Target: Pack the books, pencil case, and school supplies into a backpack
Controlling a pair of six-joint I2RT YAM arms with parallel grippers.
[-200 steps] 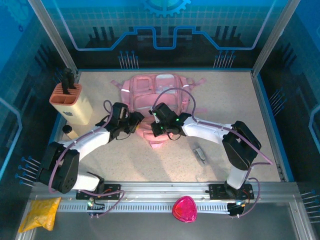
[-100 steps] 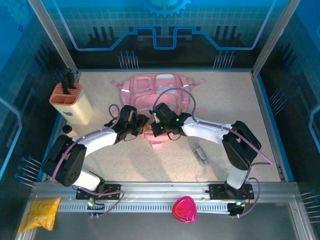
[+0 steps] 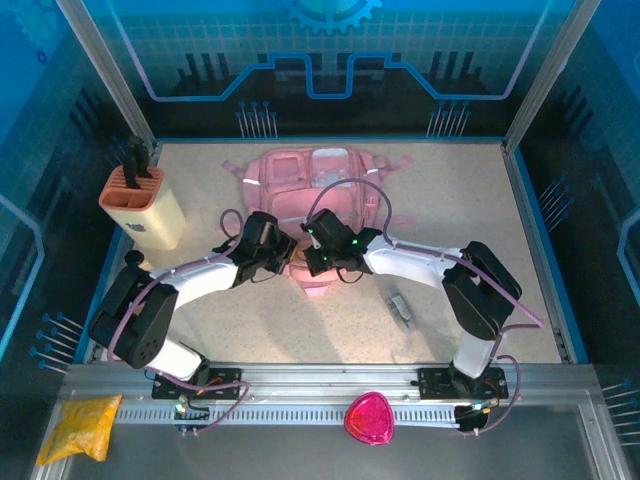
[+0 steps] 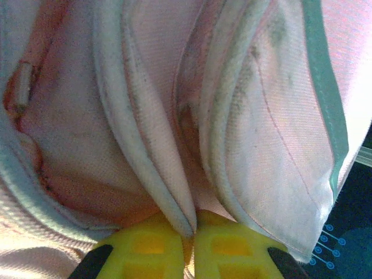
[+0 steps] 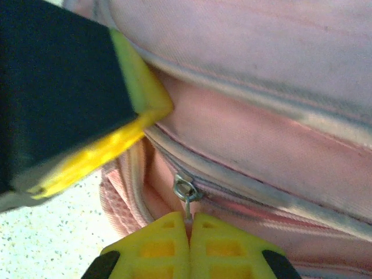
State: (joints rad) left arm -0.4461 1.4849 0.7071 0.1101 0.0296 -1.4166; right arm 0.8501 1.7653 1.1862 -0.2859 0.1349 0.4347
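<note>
Pink backpack [image 3: 310,180] and grey-white supply piece [image 3: 400,307] on table [image 3: 470,200].
Backpack flat, mid-table, clear front pockets up; fabric bunched in folds at near edge, metal zip pull [image 5: 185,189] there. Supply piece slantwise, apart, off its near-right side.

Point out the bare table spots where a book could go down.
Widest: right of the backpack, up to the table's right edge. Also the near middle, left of the grey piece. Crowded: the backpack's near edge, where the left gripper and right gripper pinch it.
</note>
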